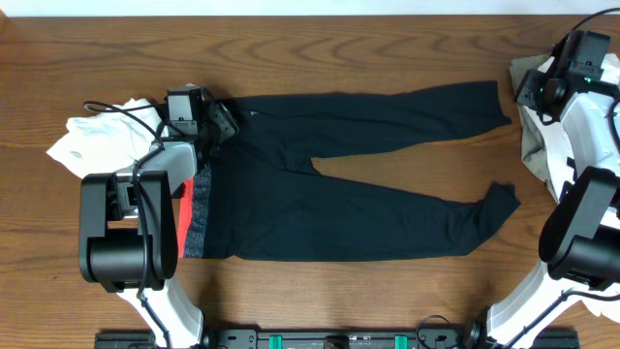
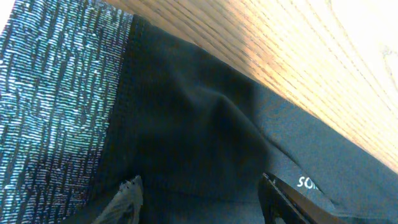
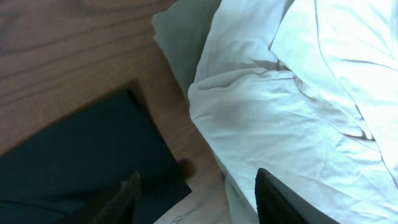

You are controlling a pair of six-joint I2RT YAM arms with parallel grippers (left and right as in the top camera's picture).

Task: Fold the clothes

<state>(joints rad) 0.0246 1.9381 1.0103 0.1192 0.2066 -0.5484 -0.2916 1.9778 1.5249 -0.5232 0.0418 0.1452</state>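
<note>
A: jaws status?
B: left jaws spread wide, empty, low over the black stretchy long-legged leggings (image 2: 205, 118), right by the red-and-grey knit waistband (image 2: 56, 112). right jaws apart too, holding nothing, above the far leg's cuff (image 3: 81, 155), beside the crumpled white cotton tops (image 3: 298, 112)
A: step?
B: looks like pre-grasp for the first fold. Leggings lie flat, waistband left, legs right. Next, I'd guess: pinch both ends, bring one over the other
A: surroundings?
B: brown wood-grain worktop (image 1: 320, 39), another rumpled white top (image 1: 97, 141) at left. Room not visible
</note>
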